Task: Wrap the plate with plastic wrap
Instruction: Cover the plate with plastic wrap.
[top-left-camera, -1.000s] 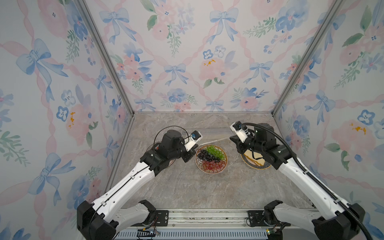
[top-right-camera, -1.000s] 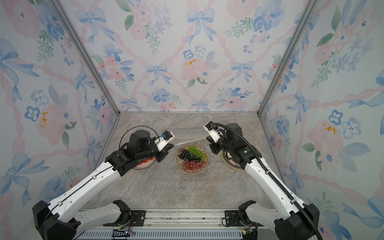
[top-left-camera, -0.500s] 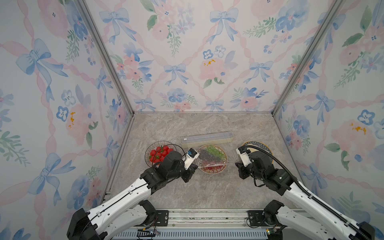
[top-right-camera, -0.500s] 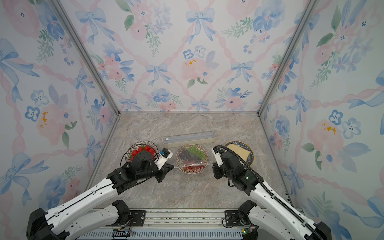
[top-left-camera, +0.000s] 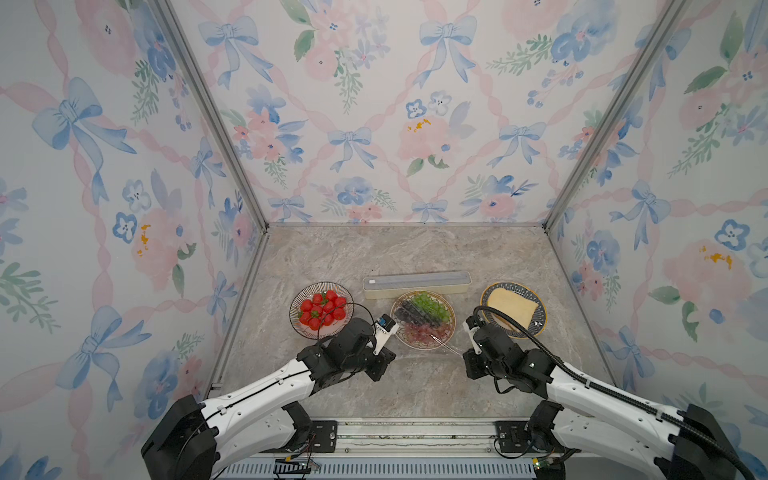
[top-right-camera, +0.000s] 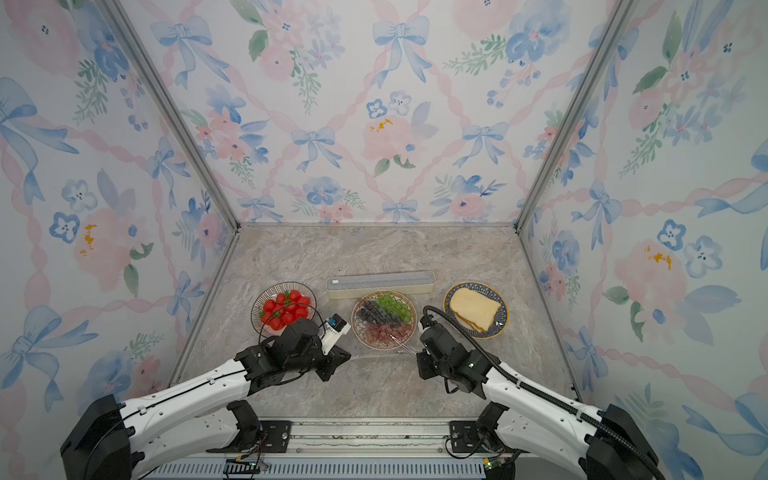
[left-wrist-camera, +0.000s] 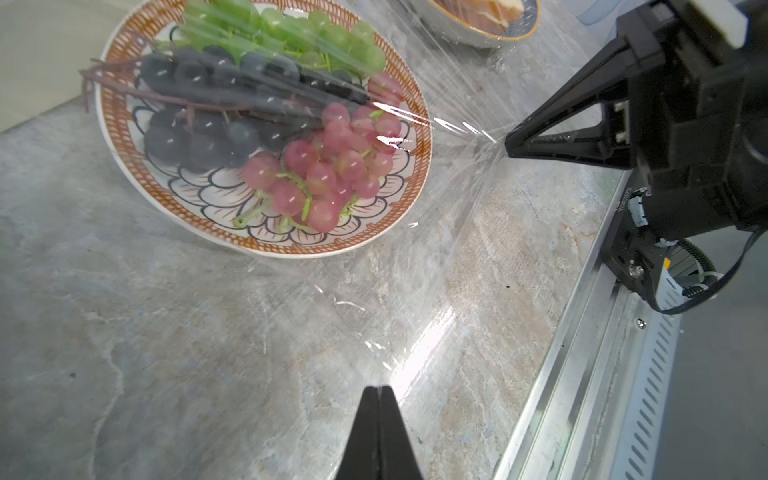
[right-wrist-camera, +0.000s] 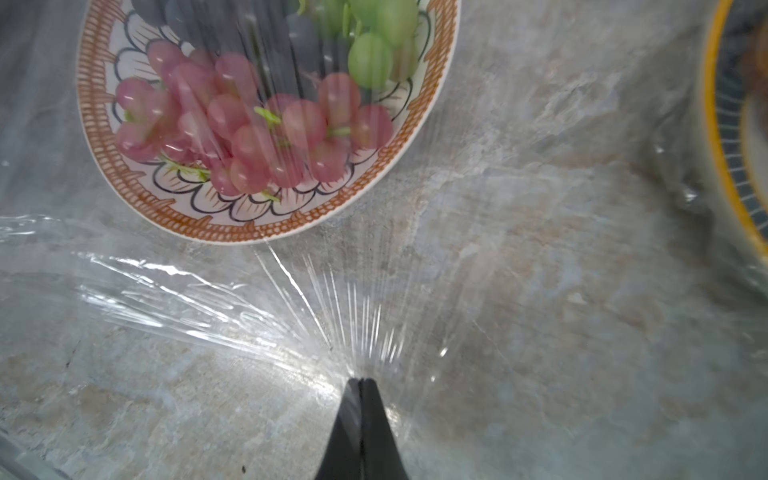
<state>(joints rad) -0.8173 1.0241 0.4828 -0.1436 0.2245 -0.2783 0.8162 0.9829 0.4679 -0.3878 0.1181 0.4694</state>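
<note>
Where plastic wrap (right-wrist-camera: 208, 316) covers it, the plate (right-wrist-camera: 199, 226) looks blurred

Both top views: bright, even, diffuse light, only faint soft shadows beneath the arms on the counter (top-left-camera: 415, 257), sharp at centre, wall posts splayed by wide-angle distortion toward the upper left and upper right of the frame. Left wrist view: plate (left-wrist-camera: 124, 137) in fair focus, white glare streaks and one hot patch on the plastic wrap (left-wrist-camera: 415, 291), left gripper (left-wrist-camera: 377, 387) a dark soft silhouette. Right wrist view: slightly soft, grapes (right-wrist-camera: 257, 137) clearly defined, bright glints fanning from the right gripper (right-wrist-camera: 360, 379), blue-rimmed plate (right-wrist-camera: 723, 124) out of focus.
</note>
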